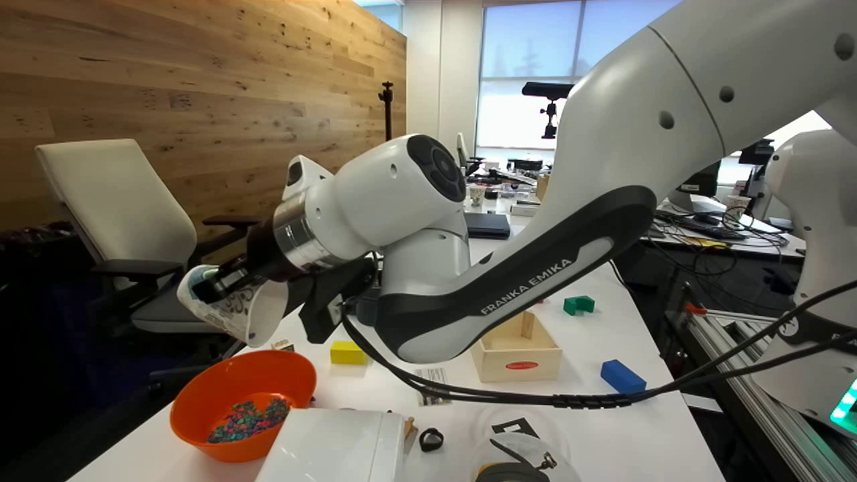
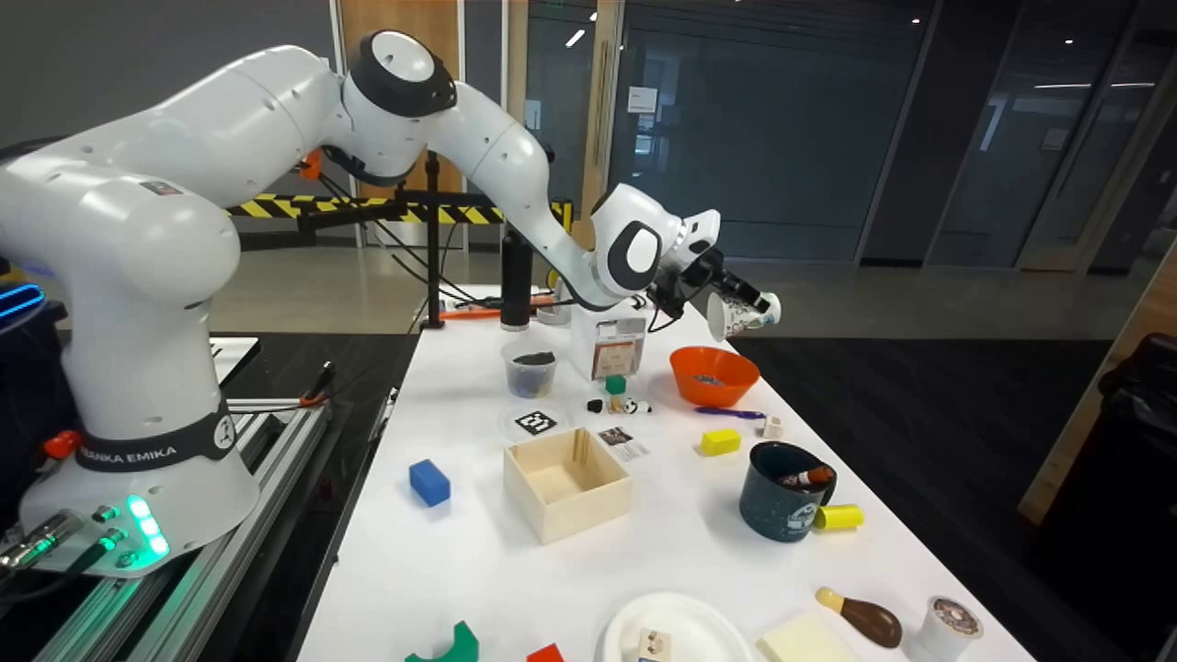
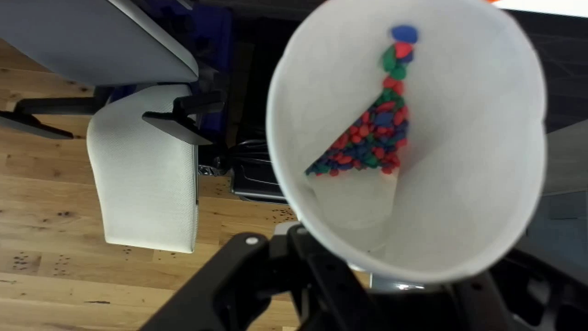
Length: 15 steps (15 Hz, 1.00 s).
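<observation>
My gripper (image 1: 221, 282) is shut on a patterned paper cup (image 1: 251, 311) with a white inside. The cup is tilted, its mouth slanting downward, above an orange bowl (image 1: 207, 402) and apart from it. In an exterior view, the gripper (image 2: 743, 292) and cup (image 2: 728, 317) are again over the bowl (image 2: 708, 391). In the wrist view, small red, blue and green bits (image 3: 372, 138) lie inside the cup (image 3: 468, 147), a thin line of them running toward the rim. The cup hides the fingertips there. Similar bits (image 1: 248, 420) lie in the bowl.
A white box (image 1: 335, 445) stands beside the bowl. An open wooden box (image 2: 570, 515), a blue block (image 2: 429, 483), a yellow block (image 2: 721, 442), a dark mug (image 2: 772, 501) and a white plate (image 2: 680, 634) are on the table. A chair (image 1: 120, 201) stands behind the cup.
</observation>
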Each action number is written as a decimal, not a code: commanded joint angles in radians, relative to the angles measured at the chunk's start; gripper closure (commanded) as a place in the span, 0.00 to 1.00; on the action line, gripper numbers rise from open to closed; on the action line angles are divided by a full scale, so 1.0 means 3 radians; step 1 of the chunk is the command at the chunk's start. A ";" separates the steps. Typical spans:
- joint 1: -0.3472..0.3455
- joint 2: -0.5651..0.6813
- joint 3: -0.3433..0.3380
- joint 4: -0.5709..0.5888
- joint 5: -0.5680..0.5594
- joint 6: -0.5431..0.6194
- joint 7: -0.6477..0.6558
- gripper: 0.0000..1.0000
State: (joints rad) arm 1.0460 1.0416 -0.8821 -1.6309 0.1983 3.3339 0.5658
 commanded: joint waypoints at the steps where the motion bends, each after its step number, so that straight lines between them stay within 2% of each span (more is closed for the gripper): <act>1: -0.0152 0.0042 0.0148 0.0177 0.0264 0.0096 -0.0420 0.80; 6: -0.0243 0.0045 0.0248 0.0264 0.0332 0.0108 -0.0677 0.80; 7: -0.0238 0.0066 0.0197 0.0272 0.0133 0.0107 -0.0484 0.80; 15: -0.0305 0.0152 0.0188 0.0427 0.0119 0.0075 -0.0496 0.80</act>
State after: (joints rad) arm 0.9774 1.0612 -0.8269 -1.5479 0.2434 3.3416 0.4220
